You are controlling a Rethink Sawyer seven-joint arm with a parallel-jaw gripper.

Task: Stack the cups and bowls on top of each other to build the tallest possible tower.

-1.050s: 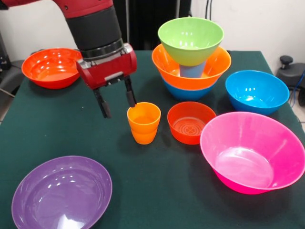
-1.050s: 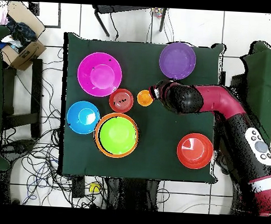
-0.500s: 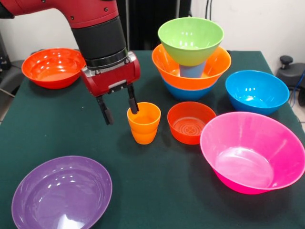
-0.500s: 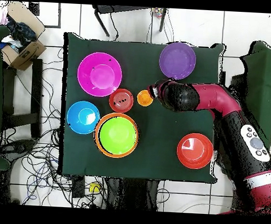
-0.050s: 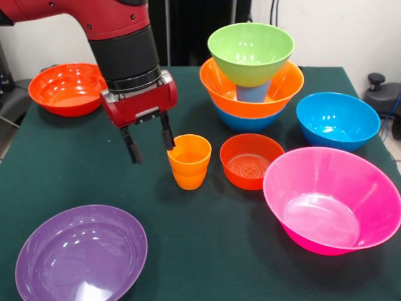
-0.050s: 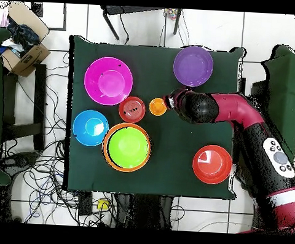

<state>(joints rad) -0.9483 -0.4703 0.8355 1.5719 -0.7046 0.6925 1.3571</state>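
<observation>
Your tower (image 5: pixel 252 75) near the table's (image 5: pixel 207 244) far edge has four pieces: blue bowl, orange bowl, light blue cup, lime bowl. Five bowls lie loose. The open gripper (image 5: pixel 149 139) hovers beside the rim of the glossy orange plastic cup (image 5: pixel 188 161) mid-table, holding nothing.

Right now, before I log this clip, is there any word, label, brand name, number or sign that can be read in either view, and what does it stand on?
No readable text in either view.
Glossy plastic bowls and orange plastic cup: plain, no print.
Red and black robot arm: small round marks near its base, too small to read.
Open cardboard box on the floor beside the dark green table: nothing legible on it.
</observation>
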